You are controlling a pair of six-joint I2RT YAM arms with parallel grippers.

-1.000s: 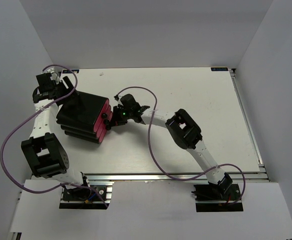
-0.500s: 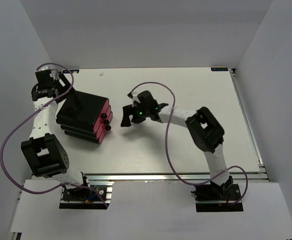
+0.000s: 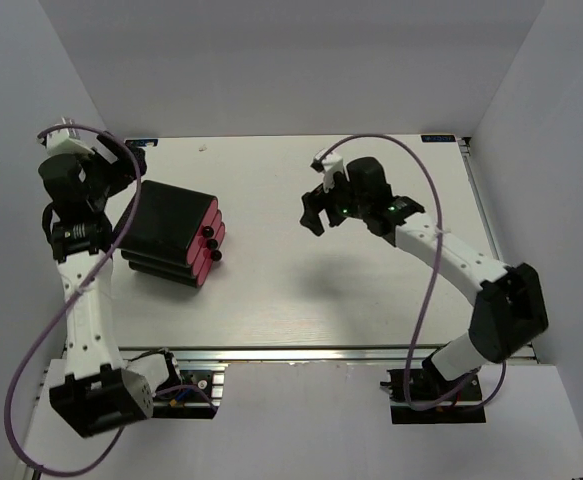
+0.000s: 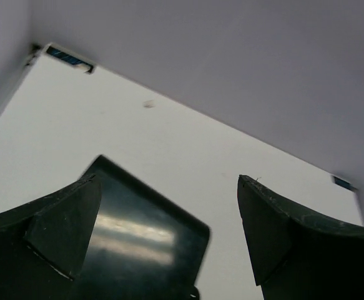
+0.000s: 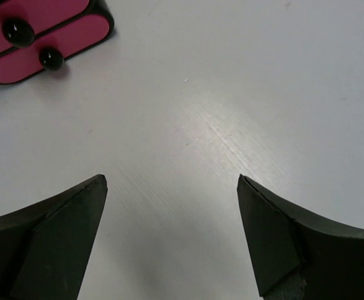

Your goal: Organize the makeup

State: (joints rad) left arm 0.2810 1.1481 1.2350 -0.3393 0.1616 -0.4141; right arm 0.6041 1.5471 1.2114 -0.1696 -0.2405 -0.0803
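1. the left gripper [image 3: 121,163] hangs above the far left corner of the table [image 3: 371,290], just behind the black box [image 3: 166,225]. its jaws are spread wide with nothing between them. its wrist view looks down past the box's glossy top [image 4: 144,231], so it seems to be standing clear rather than bracing the box.
2. the right gripper [image 3: 314,203] hovers over bare table, well apart from the box and to its right, and faces back toward it. its jaws are also spread and empty. its own camera catches only white surface [image 5: 200,125] and a corner of the box.
3. the box lies at an angle on the left half of the table. its pink drawers [image 3: 203,240] point toward the right arm, which suits a pull or push from that side. the drawer fronts [image 5: 38,25] look flush with the black frame, each with a round black knob [image 5: 17,30], so i judge them closed.
4. the makeup itself shows in no view: no sticks, palettes or tubes lie on the table, and neither gripper carries any. it may sit inside the drawers, but the pictures cannot confirm that, so nothing can be said of its colour or shape here.
5. with no loose pieces in sight and both tools empty and away from the box, the sorting looks at or near its end.
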